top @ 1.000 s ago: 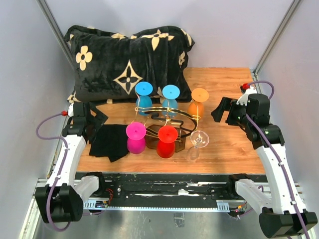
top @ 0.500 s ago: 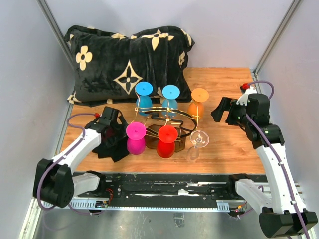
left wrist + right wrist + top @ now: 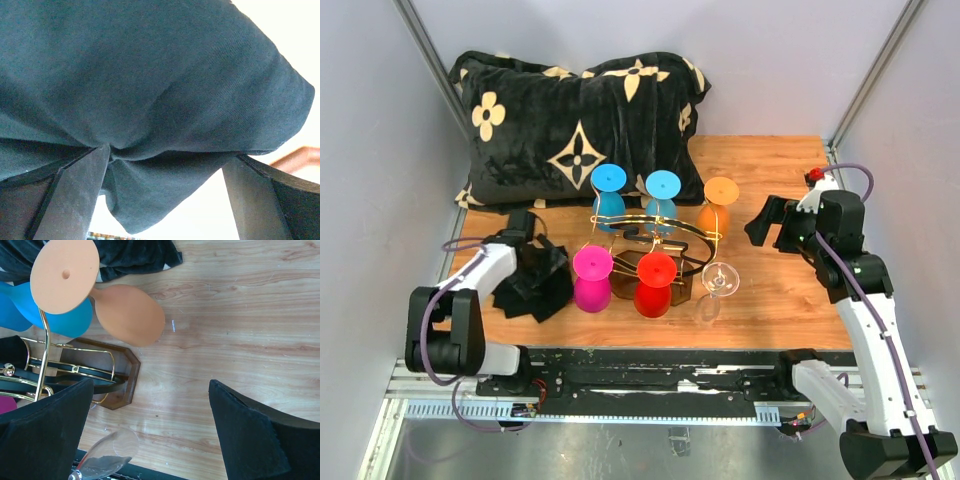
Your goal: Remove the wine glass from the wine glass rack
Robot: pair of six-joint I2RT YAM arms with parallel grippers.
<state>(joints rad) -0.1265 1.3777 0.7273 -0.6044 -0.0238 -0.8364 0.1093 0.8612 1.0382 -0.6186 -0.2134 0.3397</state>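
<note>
My right gripper (image 3: 150,385) is spread wide. The clear wine glass (image 3: 107,455) on the wine glass rack (image 3: 120,365) sits just off one finger. It looks light, slick and fragile, so I'd pinch the stem gently.

The gold wine glass rack (image 3: 680,226) has a red glass (image 3: 656,272) and magenta glass (image 3: 592,265) on its near side; behind it, a black pillow (image 3: 570,110) bears cream flowers.

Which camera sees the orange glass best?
The right wrist camera: the orange glass is big and close, foot and bowl. The top camera shows it small, on the rack. The left wrist camera sees only dark cloth.
</note>
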